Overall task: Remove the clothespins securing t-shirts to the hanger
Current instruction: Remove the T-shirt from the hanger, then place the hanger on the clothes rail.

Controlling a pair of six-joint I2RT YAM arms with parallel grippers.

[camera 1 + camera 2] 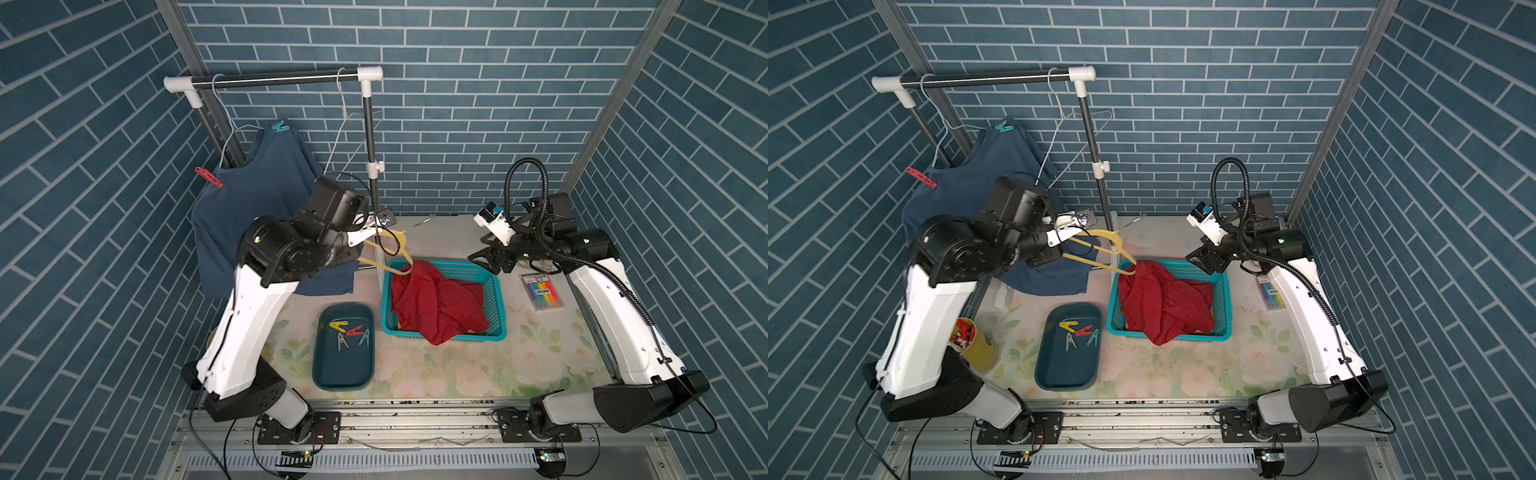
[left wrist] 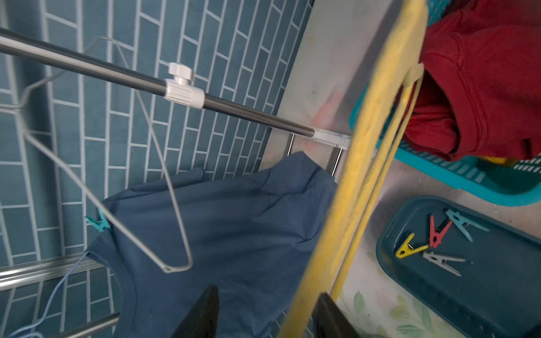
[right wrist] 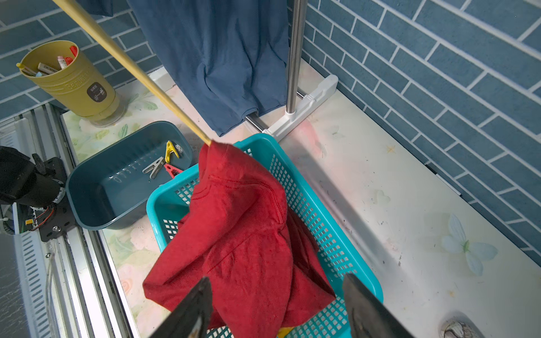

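Your left gripper (image 2: 268, 298) clamps yellow hanger (image 2: 377, 117); hanger tip sits in red t-shirt (image 1: 436, 307), heaped in basket (image 1: 496, 299) mid-table. Your right gripper (image 3: 276, 279) hovers above basket, fingers spread, empty. Four clothespins (image 1: 349, 330) lie in tray (image 1: 345, 388) near front edge of table (image 1: 540, 353). Teal clothespin (image 1: 279, 126) and red clothespin (image 1: 209, 177) pin blue t-shirt (image 1: 257, 187) on rack (image 1: 274, 77), back-left corner.

Tray (image 1: 345, 368) holding four clothespins (image 1: 349, 330) sits left of basket (image 1: 493, 299) containing one shirt (image 1: 436, 307); rack (image 1: 274, 79) stands behind, second shirt (image 1: 257, 187) hanging from it.
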